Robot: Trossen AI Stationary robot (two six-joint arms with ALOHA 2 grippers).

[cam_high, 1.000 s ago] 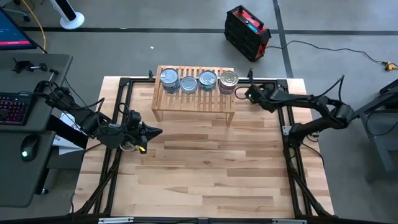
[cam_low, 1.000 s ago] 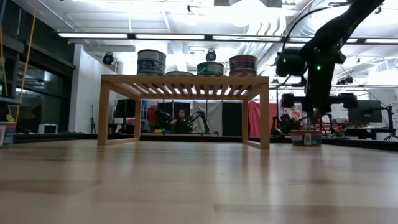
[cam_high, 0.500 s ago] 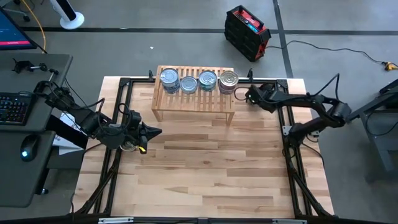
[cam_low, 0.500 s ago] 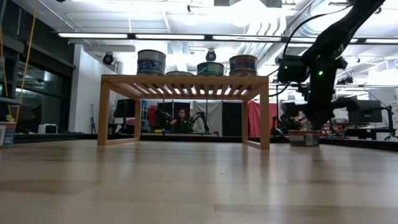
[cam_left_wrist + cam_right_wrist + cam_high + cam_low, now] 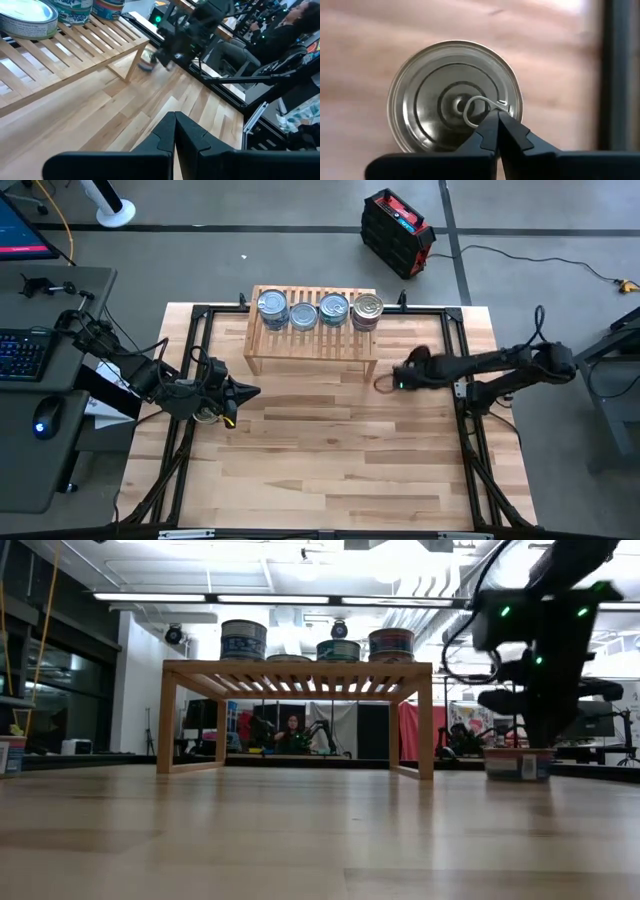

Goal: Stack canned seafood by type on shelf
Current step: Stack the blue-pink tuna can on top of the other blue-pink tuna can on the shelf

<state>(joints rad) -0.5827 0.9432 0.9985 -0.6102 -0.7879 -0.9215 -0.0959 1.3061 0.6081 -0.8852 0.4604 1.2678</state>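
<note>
Right gripper (image 5: 496, 131) hovers over a tin (image 5: 455, 96) on the surface (image 5: 330, 450), fingers pinched together on its pull-ring; left gripper (image 5: 174, 135) waits, fingers together.

The plank table (image 5: 330, 450) carries the shelf (image 5: 312, 340) and two tins, one on each side of it.

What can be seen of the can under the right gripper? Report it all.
The can is a small flat round tin, upright on the plank tabletop, just off the shelf's right front leg. Its silvery lid has concentric ridges and a wire pull-ring at the centre. In the low view a printed label wraps its side. The right gripper, shut, hangs directly over it, tips holding the ring.
</note>
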